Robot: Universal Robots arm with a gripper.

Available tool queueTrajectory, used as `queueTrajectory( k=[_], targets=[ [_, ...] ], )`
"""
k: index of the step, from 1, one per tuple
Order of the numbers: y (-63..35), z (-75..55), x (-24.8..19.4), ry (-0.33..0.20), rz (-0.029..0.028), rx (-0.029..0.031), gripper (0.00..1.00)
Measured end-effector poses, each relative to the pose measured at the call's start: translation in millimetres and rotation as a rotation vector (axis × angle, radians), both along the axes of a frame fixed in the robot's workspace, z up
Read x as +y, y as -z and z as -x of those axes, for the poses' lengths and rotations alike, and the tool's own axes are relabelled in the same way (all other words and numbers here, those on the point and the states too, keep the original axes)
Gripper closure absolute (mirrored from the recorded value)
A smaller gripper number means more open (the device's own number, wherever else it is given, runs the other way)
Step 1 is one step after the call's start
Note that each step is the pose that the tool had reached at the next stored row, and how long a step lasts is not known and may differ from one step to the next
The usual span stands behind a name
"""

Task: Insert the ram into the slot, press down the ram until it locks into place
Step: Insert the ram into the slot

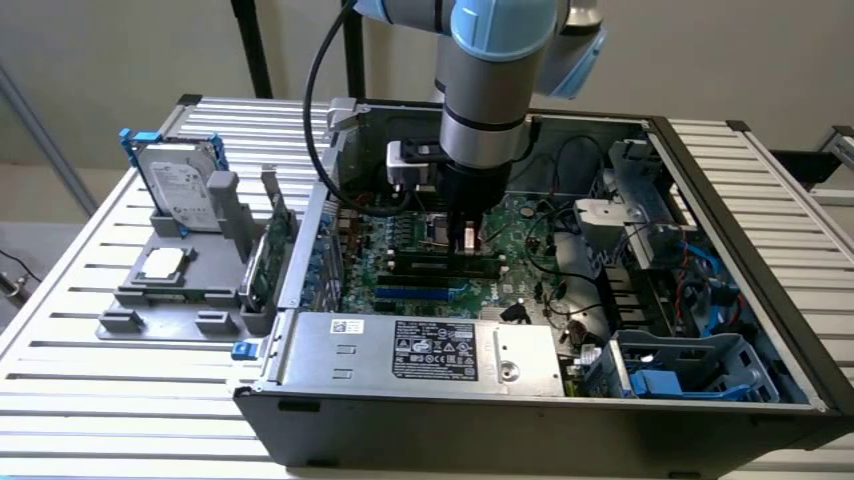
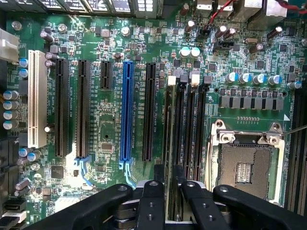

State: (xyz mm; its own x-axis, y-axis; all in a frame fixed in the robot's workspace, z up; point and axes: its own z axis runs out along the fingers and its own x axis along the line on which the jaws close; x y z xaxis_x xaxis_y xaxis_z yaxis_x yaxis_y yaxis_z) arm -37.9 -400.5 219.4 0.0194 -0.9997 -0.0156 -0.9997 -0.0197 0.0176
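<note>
While edge-up, ram (image 2: 168, 143) along slot (image 2: 171, 82)

slatted metal table (image 1: 80, 340) carries everything: slats run left to right and show on both sides of the frame. two things sit directly on it. open pc case (image 1: 534, 425) takes centre to right, front wall at the bottom edge. grey parts holder (image 1: 167, 295) sits at left centre, just beside the case's left wall.
</note>
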Motion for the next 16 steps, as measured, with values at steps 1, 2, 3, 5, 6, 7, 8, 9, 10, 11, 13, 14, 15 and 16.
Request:
queueTrajectory(
  k=[1, 2, 3, 5, 6, 7, 8, 9, 10, 11, 13, 14, 15, 16],
  targets=[
    [-0.2, 0.0, 0.0, 0.000, -0.0001, 0.0000, 0.78],
    [-1.5, 0.0, 0.0, 0.000, -0.0003, -0.0001, 0.78],
    [-4.1, 0.0, 0.0, 0.000, -0.0004, -0.0001, 0.78],
    [-10.0, 0.5, 0.0, 0.000, -0.0002, 0.0000, 0.78],
    [-13.4, 0.9, 0.0, 0.000, -0.0002, -0.0001, 0.78],
    [-16.3, 1.3, 0.0, 0.000, -0.0003, -0.0001, 0.78],
    [-18.6, 1.8, -0.1, 0.000, -0.0002, 0.0000, 0.78],
    [-20.6, 2.5, -0.1, 0.000, -0.0001, 0.0001, 0.78],
    [-22.1, 3.1, -0.1, 0.000, -0.0002, 0.0003, 0.78],
    [-23.2, 3.7, -0.2, 0.000, -0.0001, 0.0005, 0.80],
    [-23.7, 4.1, -0.1, 0.000, -0.0004, 0.0012, 0.87],
    [-23.7, 4.1, -0.1, 0.000, -0.0004, 0.0013, 0.89],
    [-23.7, 4.1, -0.1, 0.000, -0.0004, 0.0014, 0.89],
    [-23.7, 4.1, -0.2, 0.000, -0.0003, 0.0014, 0.89]
  ],
)
